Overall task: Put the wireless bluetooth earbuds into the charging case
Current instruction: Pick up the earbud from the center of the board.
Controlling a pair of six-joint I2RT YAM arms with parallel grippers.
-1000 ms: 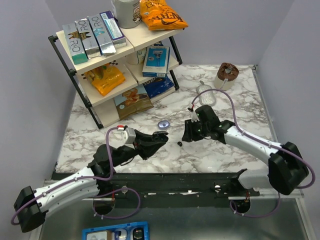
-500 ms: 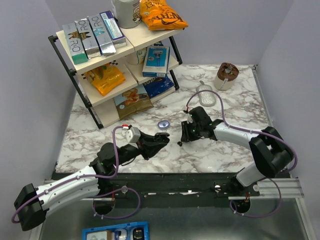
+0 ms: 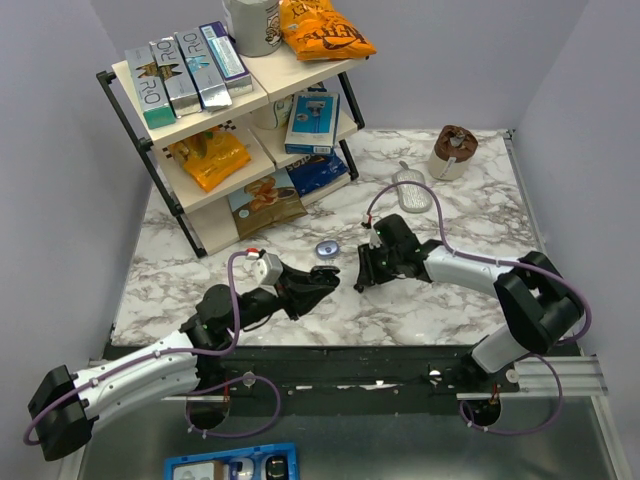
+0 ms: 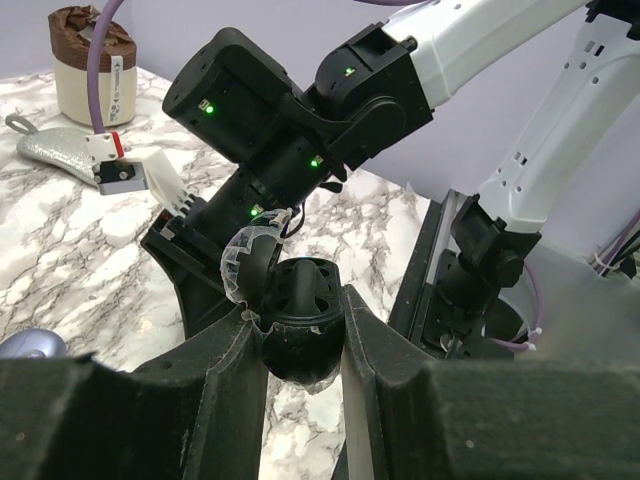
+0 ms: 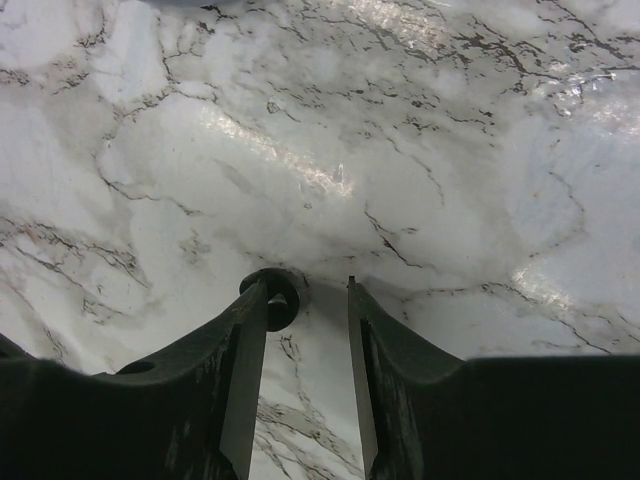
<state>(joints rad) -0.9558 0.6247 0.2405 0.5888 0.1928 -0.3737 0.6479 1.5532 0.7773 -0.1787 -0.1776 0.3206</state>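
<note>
1. From above, the left gripper [image 3: 322, 281] and the right gripper [image 3: 362, 282] are seen facing each other over the marble table [image 3: 450, 310].
2. In the left wrist view, a black charging case [image 4: 303, 318], lid open, is clamped between the left jaws.
3. In the right wrist view, the right jaws are held partly apart at the marble. A black earbud [image 5: 275, 298] is seen unclamped at one fingertip.
</note>
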